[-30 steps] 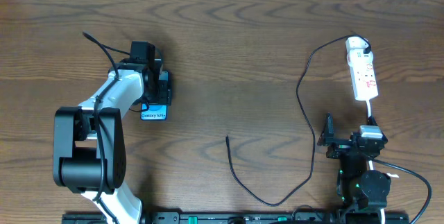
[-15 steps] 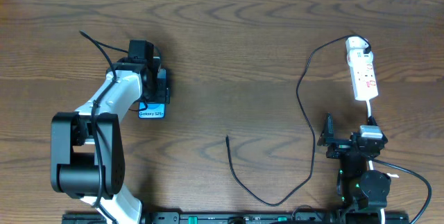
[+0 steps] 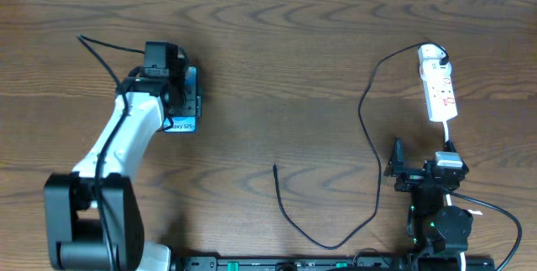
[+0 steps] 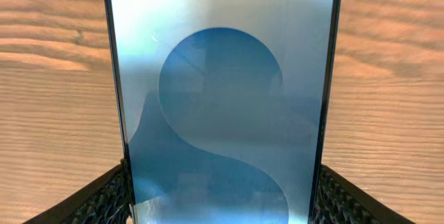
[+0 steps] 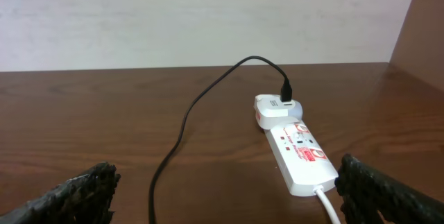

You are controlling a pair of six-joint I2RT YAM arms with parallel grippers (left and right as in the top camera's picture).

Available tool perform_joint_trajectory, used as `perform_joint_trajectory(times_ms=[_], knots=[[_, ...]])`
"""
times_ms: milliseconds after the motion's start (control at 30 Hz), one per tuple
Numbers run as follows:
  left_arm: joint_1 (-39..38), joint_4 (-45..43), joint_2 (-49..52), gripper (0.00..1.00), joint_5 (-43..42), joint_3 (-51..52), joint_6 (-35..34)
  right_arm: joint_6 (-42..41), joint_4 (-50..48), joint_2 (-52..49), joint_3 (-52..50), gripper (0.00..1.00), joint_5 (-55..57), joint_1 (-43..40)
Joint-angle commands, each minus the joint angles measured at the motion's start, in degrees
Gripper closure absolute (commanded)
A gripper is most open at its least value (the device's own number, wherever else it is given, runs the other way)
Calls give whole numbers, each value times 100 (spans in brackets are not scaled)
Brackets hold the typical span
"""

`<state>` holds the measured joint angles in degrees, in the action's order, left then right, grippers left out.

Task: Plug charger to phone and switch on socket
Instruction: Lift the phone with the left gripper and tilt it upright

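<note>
From overhead, the left pincer (image 3: 172,95) is grasping the phone (image 3: 181,125) at the bench's (image 3: 277,70) far left. The charger (image 3: 361,110) is trailing from the socket (image 3: 440,91) at far right, its tip lying loose mid-bench. In the left wrist view, fingers (image 4: 104,196) are pressing both edges of the phone (image 4: 222,113). In the right wrist view, the right pincer (image 5: 225,168) is gaping wide, released, facing the socket (image 5: 298,154).

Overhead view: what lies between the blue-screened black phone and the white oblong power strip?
Overhead shows only the long thin black charger cable crossing bare brown wooden table.
</note>
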<state>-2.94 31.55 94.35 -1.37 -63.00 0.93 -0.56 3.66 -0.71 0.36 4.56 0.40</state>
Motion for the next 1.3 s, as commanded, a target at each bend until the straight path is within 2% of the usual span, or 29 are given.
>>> perform_joint_trajectory(times_ms=[0, 100, 400, 600, 900, 1267], knots=[[20, 55, -236, 92, -267, 11, -166, 85, 24, 39, -7, 1, 24, 44], [20, 68, -339, 93, -1014, 11, -221, 85, 24, 39, -7, 1, 24, 44], [20, -107, -372, 93, -2577, 9, -765, 85, 24, 39, -7, 1, 24, 44], [20, -424, -372, 93, -3617, 9, -1373, 85, 24, 39, -7, 1, 24, 44], [20, -1147, -372, 93, -4852, 9, -2949, 85, 24, 39, -7, 1, 24, 44], [20, -2166, -372, 93, -6137, 9, -5278, 85, 22, 39, -7, 1, 24, 44]])
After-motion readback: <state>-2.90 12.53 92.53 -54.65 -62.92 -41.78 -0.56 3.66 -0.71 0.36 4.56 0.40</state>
